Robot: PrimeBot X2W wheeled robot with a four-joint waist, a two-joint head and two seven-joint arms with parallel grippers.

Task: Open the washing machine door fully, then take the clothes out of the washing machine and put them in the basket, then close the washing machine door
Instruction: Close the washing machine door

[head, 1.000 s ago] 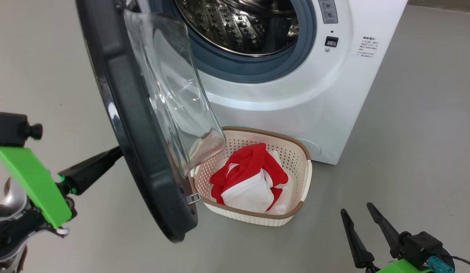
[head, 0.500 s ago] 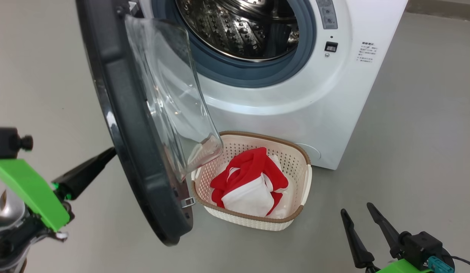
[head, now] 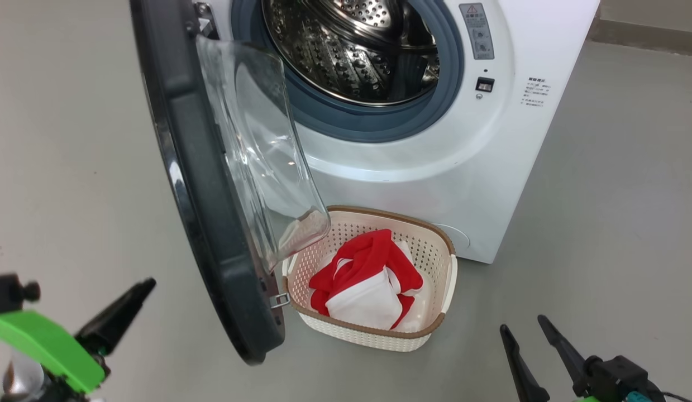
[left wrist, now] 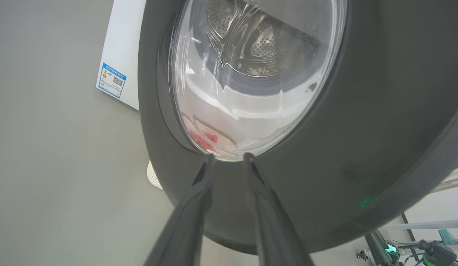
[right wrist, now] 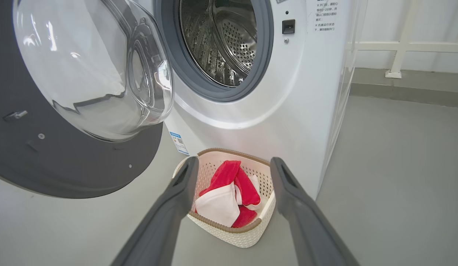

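1. Head view
   1.1 The washing machine (head: pixel 463 184) is a white box on the grey floor (head: pixel 602 223). A grey-blue rubber ring (head: pixel 351 125) surrounds its perforated steel drum (head: pixel 351 50).
   1.2 The door (head: pixel 211 223) stands partly open on the robot's left, showing its edge. It has a wide glossy black rim and a bulging clear glass bowl (head: pixel 256 139).
   1.3 The basket (head: pixel 373 335) sits on the floor just in front of the machine. It is cream plastic with perforated walls and a brown woven-look rim. It holds the clothes: a red garment (head: pixel 373 251) with a white piece (head: pixel 362 301) lying on top.
   1.4 A dark finger of the left jaws (head: pixel 114 318) points at the outer face of the door, apart from it. The right jaws are at lower right, with fingers (head: pixel 519 363) spread and nothing between them.

2. Left wrist view
   2.1 This view adds the outer face of the door. The drum and a patch of red show distorted through the glass.
   2.2 It also shows a blue label (left wrist: pixel 111 80) on the machine.
   2.3 The left jaws are slightly parted and hold nothing. The tips sit at the lower edge of the glass. Contact cannot be determined.

3. Right wrist view
   3.1 This view adds the matt grey inner face of the door and a white railing (right wrist: pixel 399 48) behind the machine.
   3.2 The right jaws are wide apart and frame the basket from above the floor.
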